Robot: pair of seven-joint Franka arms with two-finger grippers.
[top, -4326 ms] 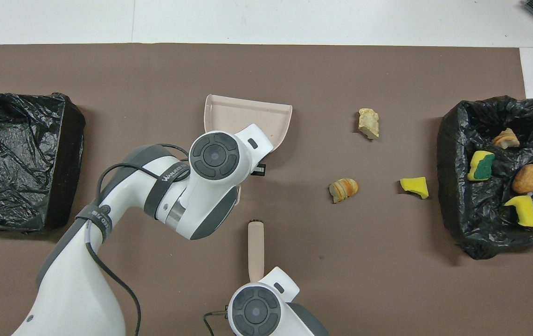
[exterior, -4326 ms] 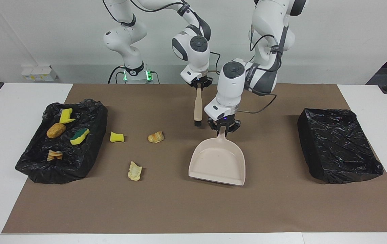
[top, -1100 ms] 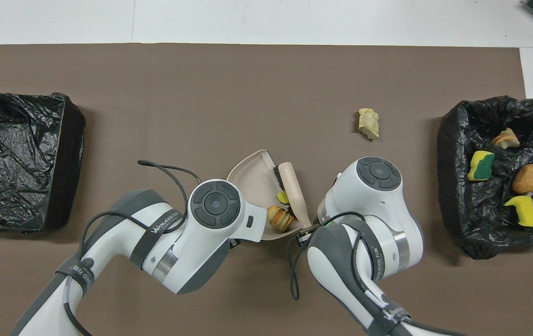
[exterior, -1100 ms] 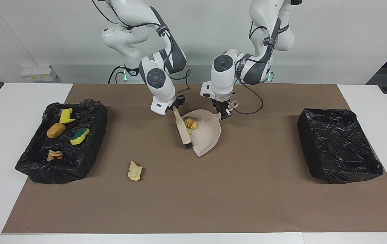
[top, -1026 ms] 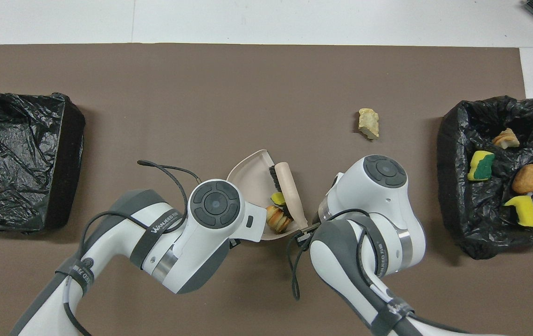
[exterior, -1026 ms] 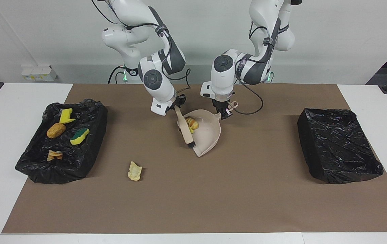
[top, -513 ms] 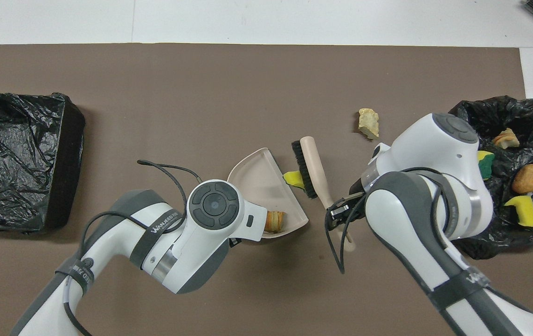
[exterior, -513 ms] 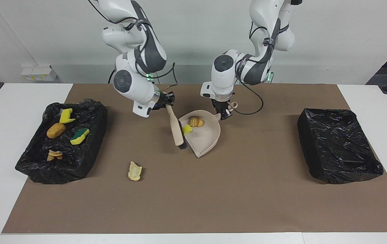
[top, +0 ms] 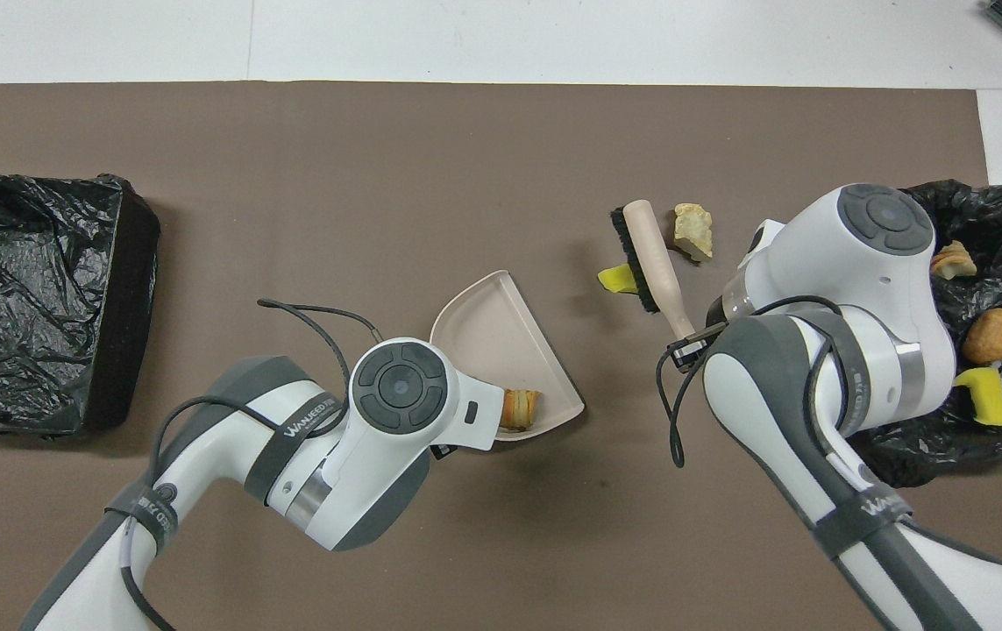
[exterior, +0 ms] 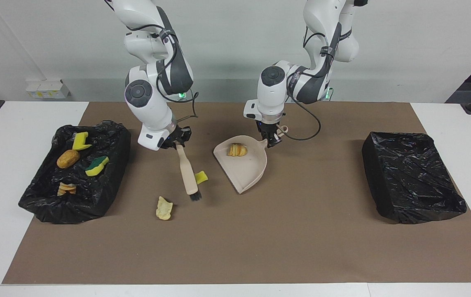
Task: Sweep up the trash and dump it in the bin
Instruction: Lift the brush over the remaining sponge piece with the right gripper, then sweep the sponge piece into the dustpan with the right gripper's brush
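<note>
With the left gripper [exterior: 271,138] clamped on the dustpan [exterior: 244,170] handle, one lump inside, and the right gripper [exterior: 176,143] clenched on the brush [exterior: 188,176], set the bristles beside the yellow sponge chunk [exterior: 201,177] and pale lump [exterior: 163,208], then draw both toward the pan's lip, low and steady.

One camera sits high across the surface [exterior: 235,247] and faces the robots, so their bases stand at the top of its view with the wall above them; it takes in the whole brown mat [exterior: 322,247] and both black-lined bins. The other hangs high above the robots' own end and looks forward and steeply down, closer in, with the arms entering from the bottom. Both views share the mat, the dustpan [exterior: 247,171] [top: 487,329] and the bins, turned half a circle from each other.
</note>
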